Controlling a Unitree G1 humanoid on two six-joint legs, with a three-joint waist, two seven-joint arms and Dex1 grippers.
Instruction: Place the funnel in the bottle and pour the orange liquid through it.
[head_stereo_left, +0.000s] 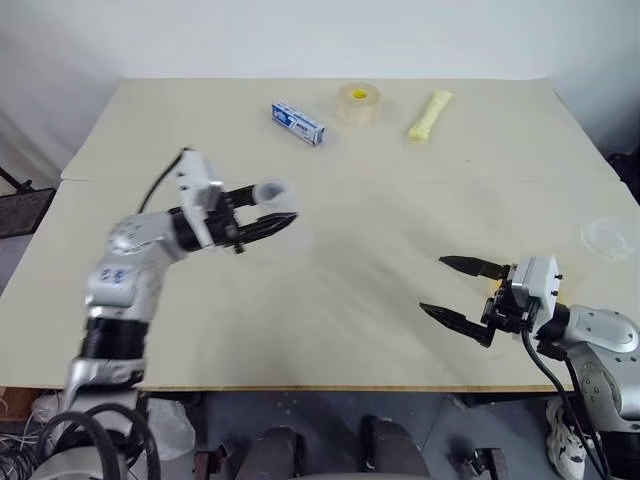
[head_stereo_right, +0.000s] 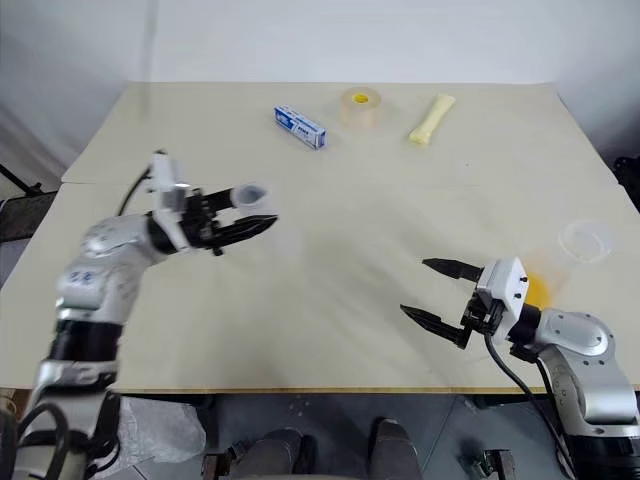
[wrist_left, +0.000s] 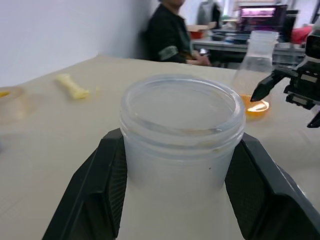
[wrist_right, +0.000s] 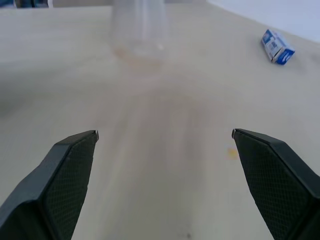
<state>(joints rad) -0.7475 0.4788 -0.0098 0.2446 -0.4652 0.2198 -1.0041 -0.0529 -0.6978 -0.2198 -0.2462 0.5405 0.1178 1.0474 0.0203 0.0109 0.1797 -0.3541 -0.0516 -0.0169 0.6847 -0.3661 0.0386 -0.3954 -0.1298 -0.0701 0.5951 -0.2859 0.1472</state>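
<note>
From the head, the left claw (head_stereo_left: 272, 208) hangs above the left half of the tabletop (head_stereo_left: 340, 300), clamped on a clear cup (head_stereo_left: 268, 190) that lies between its two fingers. The right claw (head_stereo_left: 432, 285) is low over the near right part, its fingers wide apart with nothing between them. A patch of orange liquid (head_stereo_right: 536, 290) shows just behind that claw's wrist, near the right edge. The round open rim of the clear bottle shows close to the same edge, farther back. Along the far edge lie a blue box (head_stereo_left: 298, 123), a tape roll (head_stereo_left: 358, 103) and a pale yellow packet (head_stereo_left: 430, 115), each apart from the others.

At the left wrist, the cup's round open rim stands between the black fingers, which press its sides. Beyond it the bottle (wrist_left: 257, 60) stands upright on the tabletop, with the orange liquid at its foot; whether that lies inside the bottle I cannot tell. The right claw's tip is just beside it. A person (wrist_left: 172, 32) sits past the far edge.

At the right wrist, the fingers stand well apart over bare tabletop, the blue box far off.
</note>
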